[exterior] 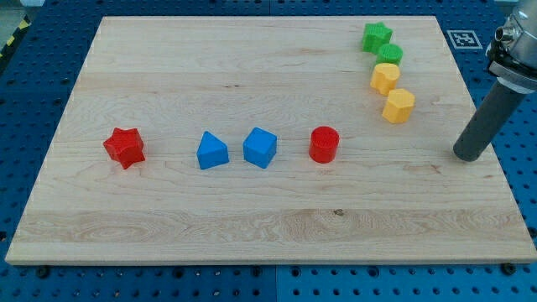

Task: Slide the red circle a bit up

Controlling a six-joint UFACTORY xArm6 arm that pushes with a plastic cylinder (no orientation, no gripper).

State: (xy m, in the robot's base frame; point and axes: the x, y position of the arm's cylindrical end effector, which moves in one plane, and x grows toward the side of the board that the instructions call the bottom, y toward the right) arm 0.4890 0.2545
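The red circle [324, 144] is seen right of the board's [168, 226] centre, with the blue cube [260, 148] at its nine o'clock. My tip [470, 156], a bare rod without fingers, is placed at its three o'clock, well apart, perhaps touching the board.

A pale wooden board [252, 201] fills most of the view, its grain running from the view's left to the view's right, with a small dark knot near its lower edge. Around the board on every side lies a blue perforated surface [33, 92], dotted with regular rows of holes. Right of the board's upper right corner sits a white tag with a black square pattern [461, 38]. Beyond the board's upper left corner a yellow and black striped strip [15, 38] crosses the blue surface. Light falls evenly, with soft shadows.
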